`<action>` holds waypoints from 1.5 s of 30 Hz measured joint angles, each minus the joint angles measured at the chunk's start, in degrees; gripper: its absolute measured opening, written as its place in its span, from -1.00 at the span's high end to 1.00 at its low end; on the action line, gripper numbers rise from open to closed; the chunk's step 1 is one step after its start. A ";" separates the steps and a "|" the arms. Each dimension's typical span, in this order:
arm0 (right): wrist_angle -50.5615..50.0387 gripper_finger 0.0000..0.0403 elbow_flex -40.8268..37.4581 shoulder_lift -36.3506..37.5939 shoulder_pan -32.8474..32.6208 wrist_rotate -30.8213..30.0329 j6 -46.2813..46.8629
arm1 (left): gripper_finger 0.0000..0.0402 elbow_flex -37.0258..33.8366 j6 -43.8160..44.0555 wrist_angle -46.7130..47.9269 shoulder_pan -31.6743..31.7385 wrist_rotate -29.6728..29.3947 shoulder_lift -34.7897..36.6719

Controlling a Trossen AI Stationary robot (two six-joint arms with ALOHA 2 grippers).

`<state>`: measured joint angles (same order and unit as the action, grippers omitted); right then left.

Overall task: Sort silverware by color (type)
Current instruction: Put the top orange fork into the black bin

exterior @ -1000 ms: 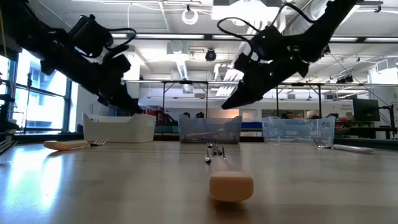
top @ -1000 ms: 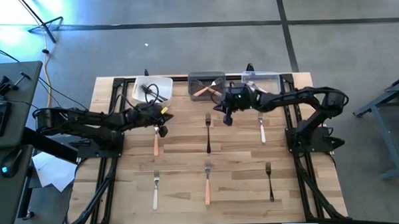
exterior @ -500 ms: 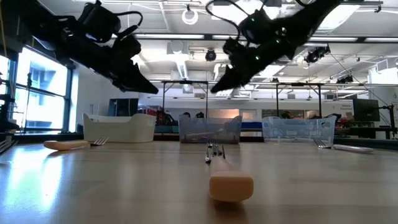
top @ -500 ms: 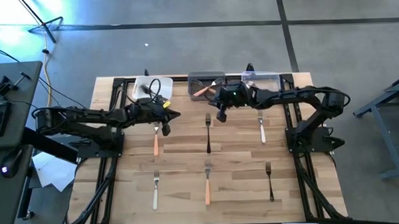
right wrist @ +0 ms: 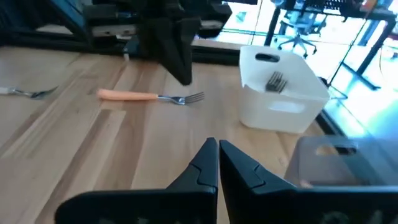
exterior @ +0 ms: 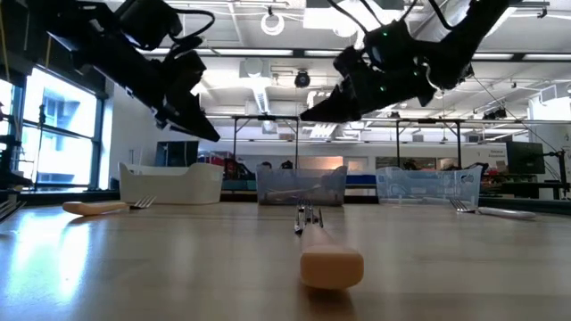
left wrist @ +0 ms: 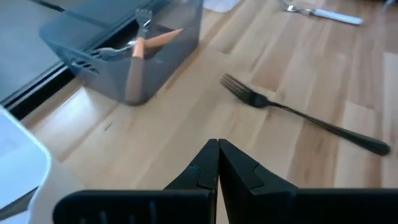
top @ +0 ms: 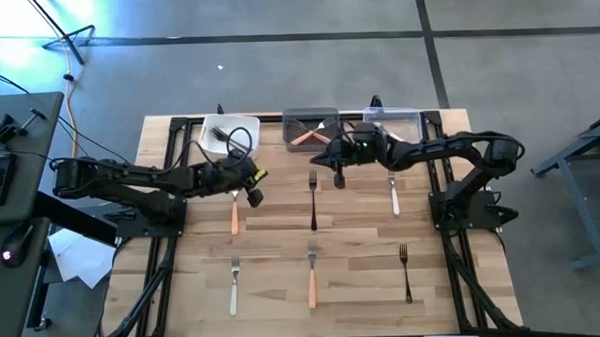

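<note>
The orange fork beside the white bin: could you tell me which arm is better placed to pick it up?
Left, probably. The left hand hovers at the orange fork's tines, while the right hand hangs farther off, beside the black fork.

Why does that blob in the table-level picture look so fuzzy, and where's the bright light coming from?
Low view: the orange fork handle lies close to the lens, so it's out of focus; ceiling lights and the window glare. High view: blue light spills in on the floor.

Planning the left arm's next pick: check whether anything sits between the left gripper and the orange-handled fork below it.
Nothing visible does. The left gripper, fingers shut and empty, hangs above the tine end of the orange-handled fork, with only bare table beneath it. The right gripper is off over the black fork.
</note>
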<state>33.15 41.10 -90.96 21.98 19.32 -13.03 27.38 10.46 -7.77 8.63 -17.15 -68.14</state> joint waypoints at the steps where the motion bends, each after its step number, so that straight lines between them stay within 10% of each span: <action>1: 0.86 1.00 -1.00 0.00 -0.14 -0.47 0.62 | 1.00 0.42 0.08 0.43 -0.48 0.00 0.00; 11: -12.96 1.00 2.67 3.70 3.31 -3.62 -2.49 | 1.00 10.74 11.96 31.27 -6.13 -9.35 0.00; 19: -20.54 1.00 4.01 10.49 5.76 -4.87 -2.26 | 0.78 14.53 30.33 50.81 -10.38 -2.31 0.02; 31: -22.30 1.00 0.07 16.57 5.63 -9.86 -1.04 | 0.04 9.26 45.99 49.83 -8.32 3.10 -2.37; 45: -23.99 1.00 -0.02 16.37 5.63 -10.27 -0.31 | 0.08 7.82 37.54 43.79 -1.18 6.54 -12.20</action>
<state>9.17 41.08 -74.59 27.62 9.05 -13.34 35.20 48.00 36.02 7.46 -10.60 -80.34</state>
